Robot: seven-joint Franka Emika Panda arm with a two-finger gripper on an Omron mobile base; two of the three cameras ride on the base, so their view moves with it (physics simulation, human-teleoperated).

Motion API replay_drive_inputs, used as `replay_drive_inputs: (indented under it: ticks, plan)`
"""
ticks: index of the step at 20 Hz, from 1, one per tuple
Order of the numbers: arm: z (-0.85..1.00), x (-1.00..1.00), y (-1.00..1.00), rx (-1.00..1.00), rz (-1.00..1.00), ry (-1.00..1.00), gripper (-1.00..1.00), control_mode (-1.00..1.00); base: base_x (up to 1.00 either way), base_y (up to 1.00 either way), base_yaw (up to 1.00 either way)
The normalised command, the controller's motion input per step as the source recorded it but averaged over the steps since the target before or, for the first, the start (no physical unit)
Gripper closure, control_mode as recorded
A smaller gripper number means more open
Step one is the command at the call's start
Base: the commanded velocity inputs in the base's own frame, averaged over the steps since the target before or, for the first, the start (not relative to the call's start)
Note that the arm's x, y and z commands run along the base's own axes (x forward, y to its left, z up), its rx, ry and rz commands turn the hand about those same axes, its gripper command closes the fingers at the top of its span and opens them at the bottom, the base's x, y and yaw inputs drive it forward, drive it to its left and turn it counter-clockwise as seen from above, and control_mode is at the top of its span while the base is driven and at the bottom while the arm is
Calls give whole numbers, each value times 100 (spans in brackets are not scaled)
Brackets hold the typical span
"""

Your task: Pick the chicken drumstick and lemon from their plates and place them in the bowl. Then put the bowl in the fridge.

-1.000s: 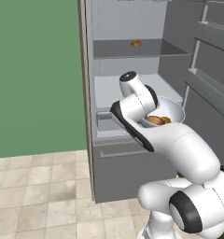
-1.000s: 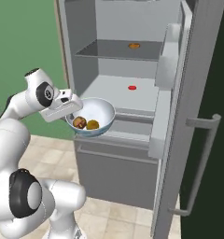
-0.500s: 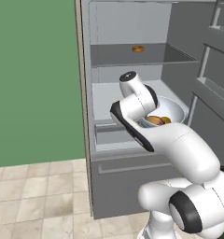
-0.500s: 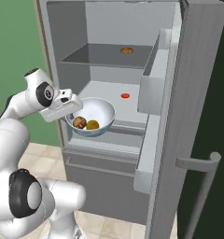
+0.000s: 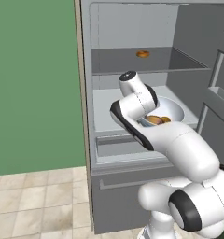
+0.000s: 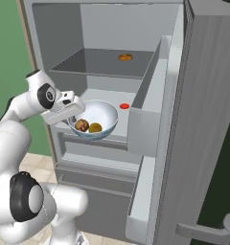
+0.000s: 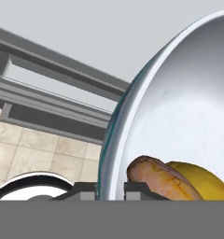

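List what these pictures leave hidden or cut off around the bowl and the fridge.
- Bowl, left base view: its near side is hidden behind the arm.
- Gripper, hand view: the hand behind the fingertips is cut off at the bottom edge.
- Lemon, hand view: partly covered by the chicken drumstick.
- Fridge, right base view: the open door hides its right side.

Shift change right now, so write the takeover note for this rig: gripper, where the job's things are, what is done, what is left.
Gripper: jaws shut on the bowl's rim, one finger on each side of the wall in the hand view.
Bowl: held at the open fridge, over the front of its middle shelf; I cannot tell whether it rests on the shelf.
Chicken drumstick and lemon: both inside the bowl, side by side.
Done: both foods loaded, bowl brought to the fridge.
Left: set the bowl down on the shelf, open the jaws, back the arm out.
A small orange item sits on the upper shelf.
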Motion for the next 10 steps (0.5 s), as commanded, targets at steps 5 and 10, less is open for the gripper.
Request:
replay_drive_inputs:
  ticks: [5, 10]
  plan:
    - [0, 0, 0, 0, 0, 0, 100, 100, 0, -3, 1]
    - [0, 0, 0, 0, 0, 0, 100, 100, 0, 0, 0]
